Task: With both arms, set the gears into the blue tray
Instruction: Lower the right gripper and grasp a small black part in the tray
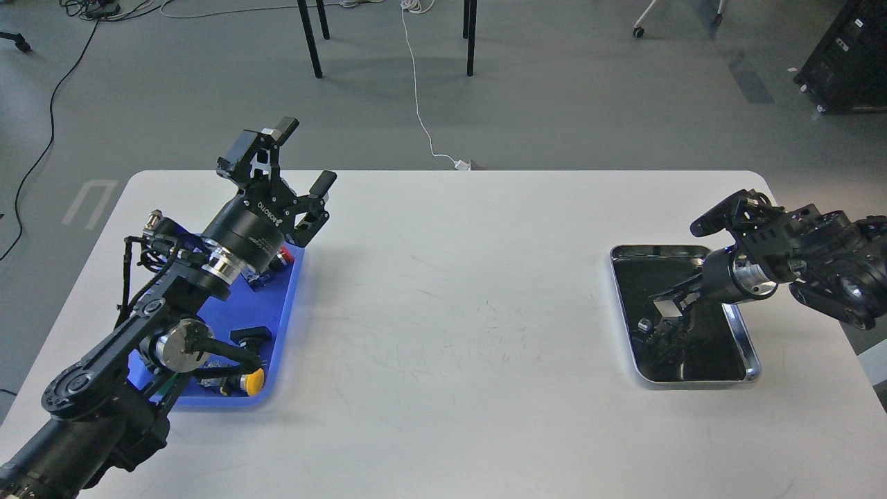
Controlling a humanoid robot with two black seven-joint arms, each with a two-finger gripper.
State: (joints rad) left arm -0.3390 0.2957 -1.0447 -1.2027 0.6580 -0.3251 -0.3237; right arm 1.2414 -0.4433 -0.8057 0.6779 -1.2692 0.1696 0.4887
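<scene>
Left pincer spread wide and empty, raised over blue tray at bench nine o'clock, tray largely masked by arm, right pincer dipped into silver tray at three o'clock, finger spacing unreadable against black floor, gears indistinct there.

Between the blue tray and the silver tray we see bare white table, open for passage. Over the blue tray, our left arm covers most of the floor; push-buttons crowd its near end. In the silver tray, our right gripper hangs above small dark parts.
</scene>
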